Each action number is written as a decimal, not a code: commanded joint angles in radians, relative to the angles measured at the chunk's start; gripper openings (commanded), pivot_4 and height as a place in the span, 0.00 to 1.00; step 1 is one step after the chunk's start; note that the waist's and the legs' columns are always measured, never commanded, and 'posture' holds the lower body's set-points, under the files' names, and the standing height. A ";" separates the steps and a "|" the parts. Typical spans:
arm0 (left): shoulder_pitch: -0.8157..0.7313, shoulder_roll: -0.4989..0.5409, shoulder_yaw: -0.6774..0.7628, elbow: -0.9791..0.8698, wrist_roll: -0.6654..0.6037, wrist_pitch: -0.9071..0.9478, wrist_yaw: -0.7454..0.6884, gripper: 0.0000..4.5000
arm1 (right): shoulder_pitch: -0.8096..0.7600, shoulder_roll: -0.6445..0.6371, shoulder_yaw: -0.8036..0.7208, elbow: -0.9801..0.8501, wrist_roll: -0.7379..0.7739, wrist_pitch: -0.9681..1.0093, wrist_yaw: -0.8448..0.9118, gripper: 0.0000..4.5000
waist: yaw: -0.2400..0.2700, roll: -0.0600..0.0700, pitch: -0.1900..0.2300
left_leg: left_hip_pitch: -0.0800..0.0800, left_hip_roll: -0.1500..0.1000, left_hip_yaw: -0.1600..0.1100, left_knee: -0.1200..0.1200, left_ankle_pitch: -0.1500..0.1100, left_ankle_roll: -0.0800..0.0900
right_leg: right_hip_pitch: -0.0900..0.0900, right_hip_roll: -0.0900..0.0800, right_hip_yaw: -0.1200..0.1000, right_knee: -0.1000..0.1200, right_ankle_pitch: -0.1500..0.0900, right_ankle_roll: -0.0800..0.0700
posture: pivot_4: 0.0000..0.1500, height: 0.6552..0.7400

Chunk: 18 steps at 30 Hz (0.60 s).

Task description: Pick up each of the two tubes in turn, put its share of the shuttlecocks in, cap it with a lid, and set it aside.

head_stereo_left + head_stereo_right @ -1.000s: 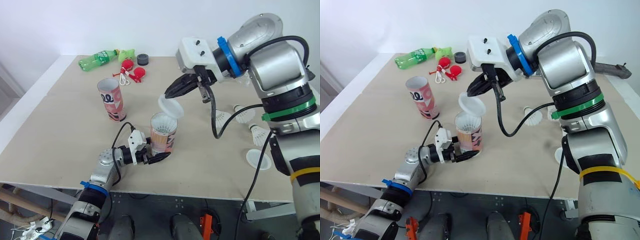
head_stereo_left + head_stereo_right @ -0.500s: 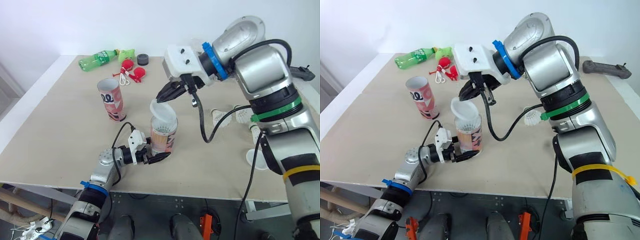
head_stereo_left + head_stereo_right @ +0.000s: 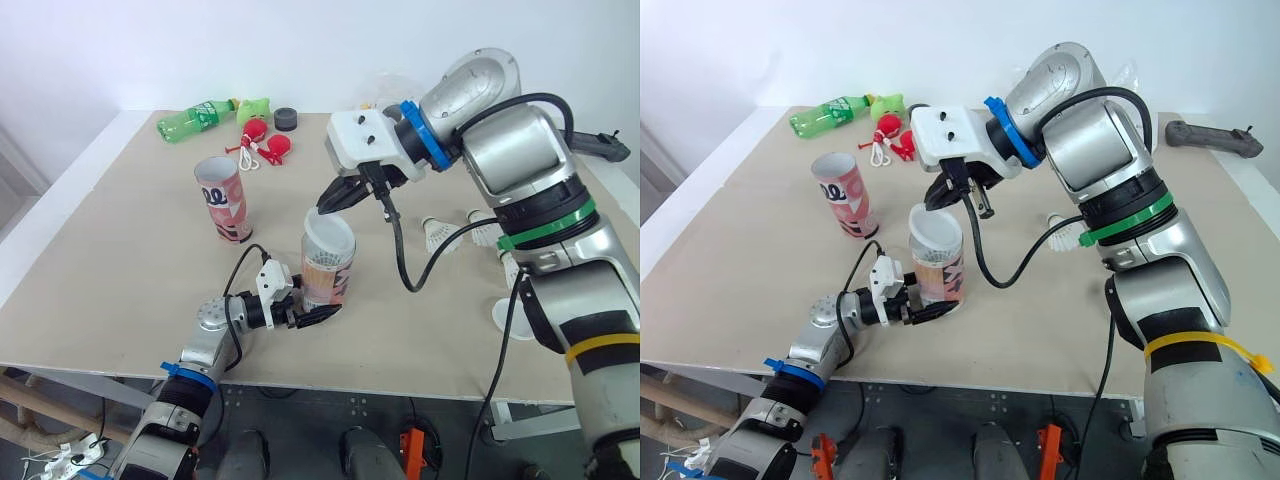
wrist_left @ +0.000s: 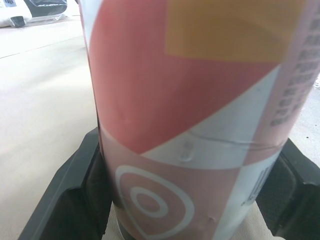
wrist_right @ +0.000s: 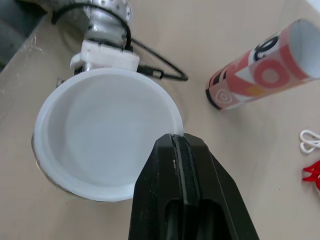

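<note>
Left jaws clamp tube (image 3: 326, 281) base on counter (image 3: 130, 285); right jaws pinch lid (image 3: 329, 229) rim, lid not yet seated on tube

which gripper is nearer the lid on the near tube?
Right. The right gripper pinches the rim of the lid at the top of the tube; the left gripper grips the tube's base, below the lid.

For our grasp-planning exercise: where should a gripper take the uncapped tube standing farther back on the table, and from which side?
Grip the far tube around its lower wall, coming in level from the near side, a finger either side. It stands upright and round, and a side grip likely leaves its open mouth free for filling, as the left gripper holds the near tube.
</note>
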 commanded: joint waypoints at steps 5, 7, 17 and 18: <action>0.028 0.005 -0.024 0.045 0.036 0.021 0.010 0.69 | -0.010 -0.023 0.011 -0.018 0.011 -0.008 0.041 0.01 | 0.000 0.000 0.000 | 0.000 0.000 0.000 0.000 0.000 0.000 | 0.000 0.000 0.000 0.000 0.000 0.000 | 1.00 1.00; 0.028 0.005 -0.024 0.046 0.036 0.021 0.010 0.69 | -0.008 -0.022 0.010 -0.018 0.011 -0.010 0.041 0.01 | 0.000 0.000 0.000 | 0.000 0.000 0.000 0.000 0.000 0.000 | 0.000 0.000 0.000 0.000 0.000 -0.001 | 1.00 1.00; 0.029 0.004 -0.026 0.045 0.037 0.021 0.010 0.69 | 0.010 -0.021 0.011 -0.037 -0.002 -0.023 0.041 0.01 | 0.000 0.000 0.000 | 0.000 0.000 0.000 0.000 0.000 0.000 | 0.000 0.000 0.000 0.000 0.000 -0.001 | 1.00 1.00; 0.029 0.004 -0.026 0.044 0.037 0.021 0.010 0.69 | 0.013 -0.021 0.012 -0.038 -0.005 -0.025 0.041 0.01 | 0.000 0.000 0.000 | 0.000 0.000 0.000 0.000 0.000 0.000 | 0.000 0.000 0.000 0.000 0.000 0.000 | 1.00 1.00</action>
